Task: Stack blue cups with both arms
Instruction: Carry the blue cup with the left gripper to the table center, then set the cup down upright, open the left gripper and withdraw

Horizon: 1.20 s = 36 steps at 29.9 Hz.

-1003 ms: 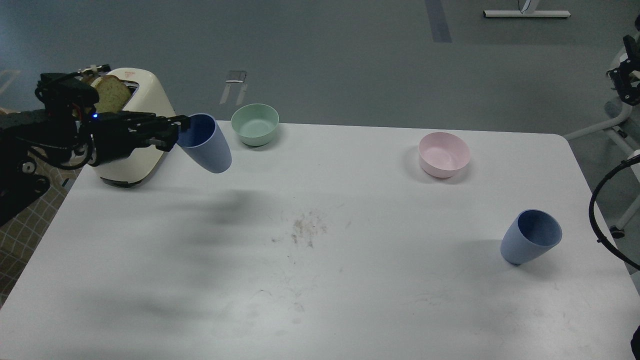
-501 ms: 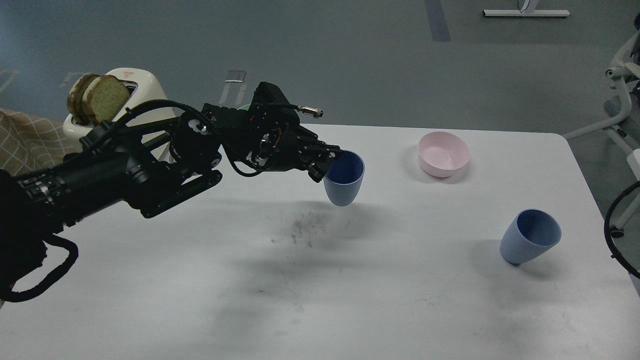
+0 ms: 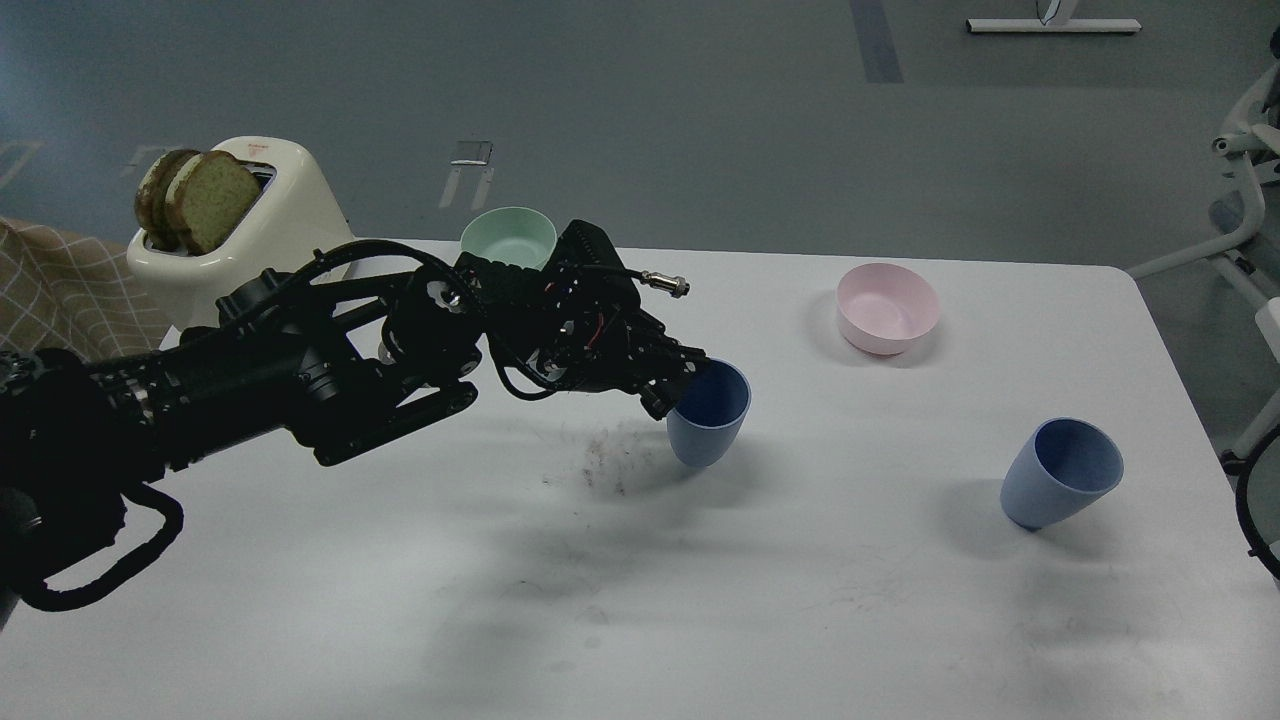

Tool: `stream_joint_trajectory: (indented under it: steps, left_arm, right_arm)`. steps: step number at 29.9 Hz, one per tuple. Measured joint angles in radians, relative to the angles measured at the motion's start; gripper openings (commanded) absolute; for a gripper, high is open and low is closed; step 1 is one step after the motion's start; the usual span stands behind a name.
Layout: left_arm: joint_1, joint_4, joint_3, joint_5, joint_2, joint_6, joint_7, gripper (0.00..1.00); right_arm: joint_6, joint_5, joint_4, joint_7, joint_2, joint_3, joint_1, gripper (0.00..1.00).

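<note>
My left gripper is shut on the rim of a blue cup. It holds the cup upright, with its base at or just above the white table, near the table's middle. A second blue cup stands upright on the table at the right, apart from the first. My left arm reaches in from the left edge across the table. My right gripper is out of view; only a loop of black cable shows at the right edge.
A green bowl sits at the back behind my left arm. A pink bowl sits at the back right. A cream toaster with bread slices stands at the back left. A dark smudge marks the table's middle.
My left arm has carried the blue cup from the back left by the toaster to the table's middle, then lowered it toward the tabletop. The right cup has not moved.
</note>
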Motion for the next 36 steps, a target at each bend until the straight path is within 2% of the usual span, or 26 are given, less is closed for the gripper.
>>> stream_joint_trajectory:
  steps: [6,8,9,10,12,15,23,30,36]
  left_arm:
    - [0.027,-0.004,0.0,0.018,0.014,0.001,0.0,0.01]
    - [0.033,-0.005,-0.001,0.018,0.017,0.001,0.0,0.14]
    - [0.034,-0.005,-0.003,0.017,0.018,0.001,0.0,0.29]
    - [0.035,-0.005,-0.007,0.013,0.018,0.001,0.0,0.52]
    - [0.035,-0.006,-0.012,0.007,0.018,0.001,0.0,0.8]
    - [0.035,-0.007,-0.02,-0.002,0.018,0.005,-0.001,0.81]
    - [0.033,-0.007,-0.109,-0.151,0.063,0.01,-0.015,0.98]
    - [0.065,0.003,-0.367,-0.65,0.139,0.019,-0.048,0.98]
    - [0.257,0.006,-0.681,-1.074,0.188,0.02,-0.058,0.98]
  right_arm:
    - [0.0,0.002,0.0,-0.001,0.002,-0.004,-0.001,1.0]
    - [0.0,0.002,0.0,-0.001,0.002,-0.005,-0.001,1.0]
    - [0.0,0.002,0.0,-0.001,0.002,-0.005,-0.001,1.0]
    - [0.0,0.002,0.0,-0.001,0.002,-0.005,-0.001,1.0]
    - [0.0,0.002,-0.002,-0.001,0.002,-0.006,-0.001,1.0]
    - [0.0,0.002,-0.003,-0.001,0.001,-0.005,-0.001,1.0]
    - [0.0,0.002,-0.001,-0.001,-0.007,-0.005,-0.009,1.0]
    - [0.0,-0.01,0.044,-0.001,-0.138,-0.054,-0.048,1.0]
    - [0.0,-0.16,0.153,-0.001,-0.248,-0.119,-0.08,1.0]
